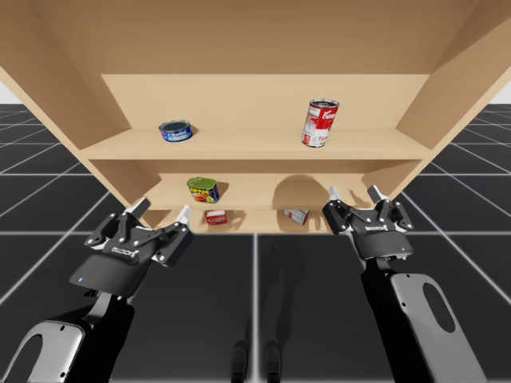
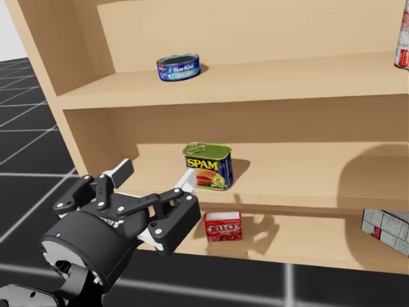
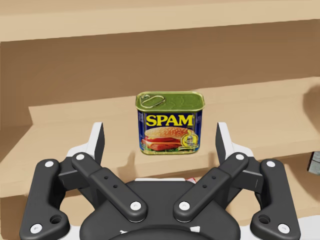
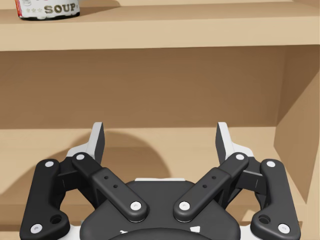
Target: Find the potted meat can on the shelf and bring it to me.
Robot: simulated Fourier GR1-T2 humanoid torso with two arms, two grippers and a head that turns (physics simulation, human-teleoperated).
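Left hand [image 3: 160,131] open just short of blue, green-lidded rectangular meat can [image 3: 170,123] on wooden shelf [image 3: 260,115]; right hand [image 4: 160,131] open, its wrist view catching red-and-white cylindrical soup can [image 4: 47,9] above.

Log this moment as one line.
potted meat can: upright on middle shelf, ungrasped | left gripper: open, facing it | right gripper: open, empty

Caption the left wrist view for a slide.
Left gripper, open, faces the upright blue rectangular can ahead on the middle shelf.
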